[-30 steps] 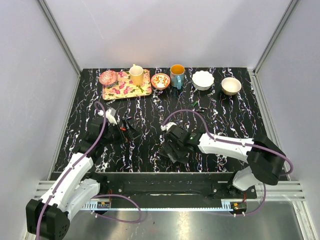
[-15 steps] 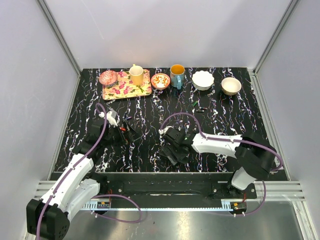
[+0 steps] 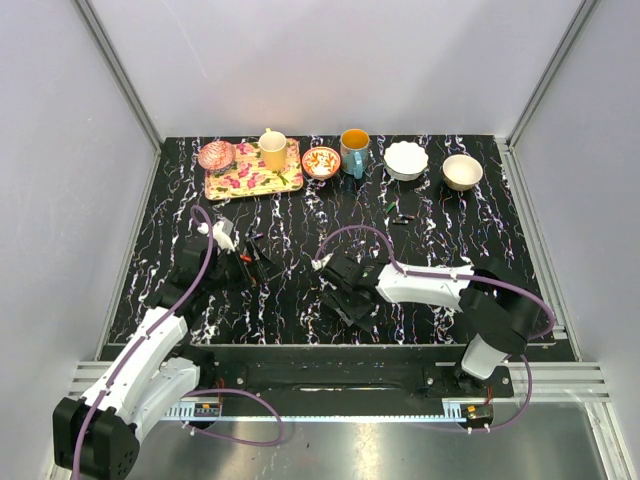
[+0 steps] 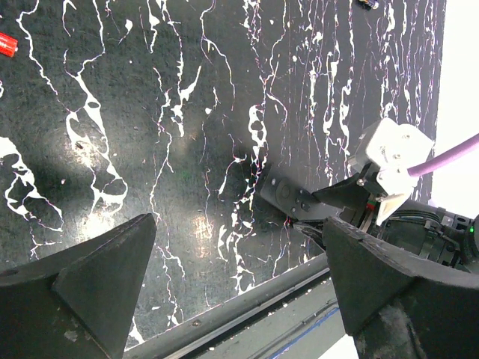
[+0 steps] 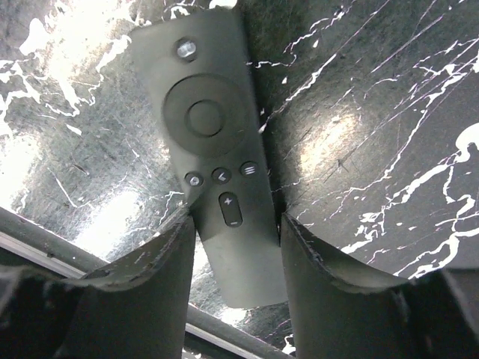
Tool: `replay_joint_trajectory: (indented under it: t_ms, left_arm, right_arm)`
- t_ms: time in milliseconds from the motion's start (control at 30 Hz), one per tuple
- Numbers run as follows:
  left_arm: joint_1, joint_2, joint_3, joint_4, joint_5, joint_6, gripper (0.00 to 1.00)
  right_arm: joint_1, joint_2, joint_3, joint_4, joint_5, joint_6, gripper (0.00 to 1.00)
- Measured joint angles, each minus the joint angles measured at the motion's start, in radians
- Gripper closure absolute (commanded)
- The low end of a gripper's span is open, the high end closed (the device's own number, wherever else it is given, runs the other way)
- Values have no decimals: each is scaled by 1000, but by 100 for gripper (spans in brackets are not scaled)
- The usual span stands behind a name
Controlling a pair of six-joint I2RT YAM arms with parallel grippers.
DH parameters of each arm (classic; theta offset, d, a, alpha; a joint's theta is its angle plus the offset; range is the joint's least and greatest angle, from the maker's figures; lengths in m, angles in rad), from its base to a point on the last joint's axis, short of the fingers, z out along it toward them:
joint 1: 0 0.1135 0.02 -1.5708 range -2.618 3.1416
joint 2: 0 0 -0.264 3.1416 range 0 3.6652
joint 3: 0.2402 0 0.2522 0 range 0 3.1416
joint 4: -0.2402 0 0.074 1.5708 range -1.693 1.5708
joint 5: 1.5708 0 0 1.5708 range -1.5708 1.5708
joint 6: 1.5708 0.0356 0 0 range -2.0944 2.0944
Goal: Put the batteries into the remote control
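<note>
The left jaws (image 4: 238, 232) stand wide open over the black marbled surface (image 3: 450, 235) with nothing between them. The remote control (image 5: 206, 120) lies well off to their right. There it sits flat on the surface between the right jaws (image 5: 236, 217), whose fingers (image 5: 161, 254) flank its lower half, close against both long edges. I cannot tell whether they are pinching it or only bracketing it. Its upper end sticks out past the fingertips.

It is a slim black bar lying face up. It has a small round button at the top, a ring pad with a centre button, a row of three little buttons and a rocker below them.

There is one remote. Far beyond both jaws, along the back, are one flowered tray (image 3: 285, 180) carrying one pink dish (image 3: 216, 155) and one yellow cup (image 3: 272, 150), then one patterned bowl (image 3: 321, 161), one blue mug (image 3: 354, 150), one white bowl (image 3: 406, 159) and one beige bowl (image 3: 462, 171).
</note>
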Motion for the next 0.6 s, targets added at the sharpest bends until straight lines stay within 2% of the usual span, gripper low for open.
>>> replay_joint_trajectory:
  t_ms: [133, 167, 200, 267, 467, 600]
  left_arm:
    - [0, 0, 0, 0, 0, 0, 1]
    - [0, 0, 0, 0, 0, 0, 1]
    - [0, 0, 0, 0, 0, 0, 1]
    - [0, 0, 0, 0, -2, 0, 1]
    - [-1, -15, 0, -3, -37, -19, 1]
    - [-1, -40, 0, -5, -82, -35, 1]
  right_arm:
    - [1, 1, 0, -3, -5, 14, 66]
    - [1, 1, 1, -5, -2, 24, 73]
    - [1, 0, 1, -6, 3, 35, 88]
    - [1, 0, 2, -8, 18, 72, 100]
    - [0, -2, 22, -18, 90, 247, 100]
    - [-1, 24, 124, -27, 164, 391, 100]
